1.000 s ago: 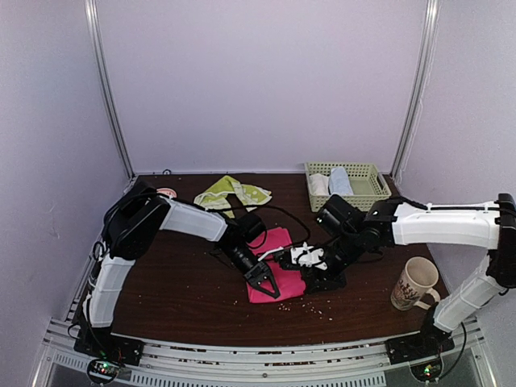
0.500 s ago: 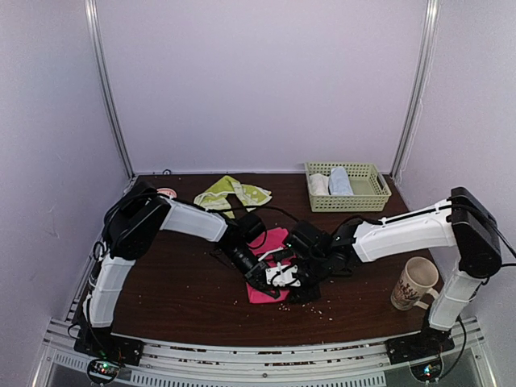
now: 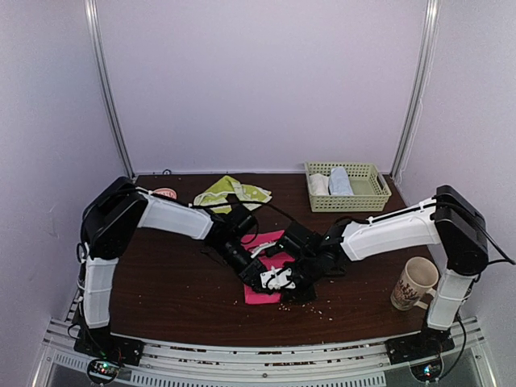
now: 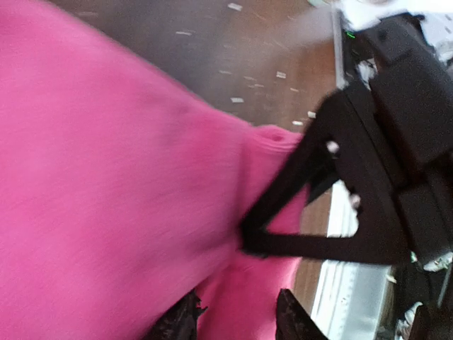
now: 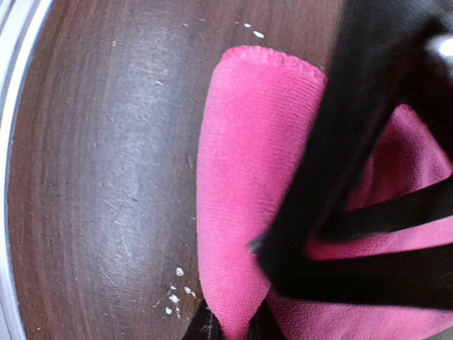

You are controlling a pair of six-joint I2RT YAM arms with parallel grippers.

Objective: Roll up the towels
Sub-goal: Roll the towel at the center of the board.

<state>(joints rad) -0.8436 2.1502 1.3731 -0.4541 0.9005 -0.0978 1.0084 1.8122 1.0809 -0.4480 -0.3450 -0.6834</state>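
Your right hand (image 5: 233,327) pinches a fold of the pink towel (image 3: 260,293) at the middle of the desk (image 3: 161,282). Your left hand (image 4: 237,322) is spread over the same towel. The yellow-green towel (image 3: 232,193) lies behind.

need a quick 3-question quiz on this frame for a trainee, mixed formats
1. True or false: the yellow-green cloth lies inside the basket.
2. The left gripper and the right gripper meet at which thing? A) the pink towel B) the basket C) the yellow-green cloth
3. Name the thing standing near the right front corner of the table.

Key
1. False: it lies on the table, left of the basket.
2. A
3. The mug
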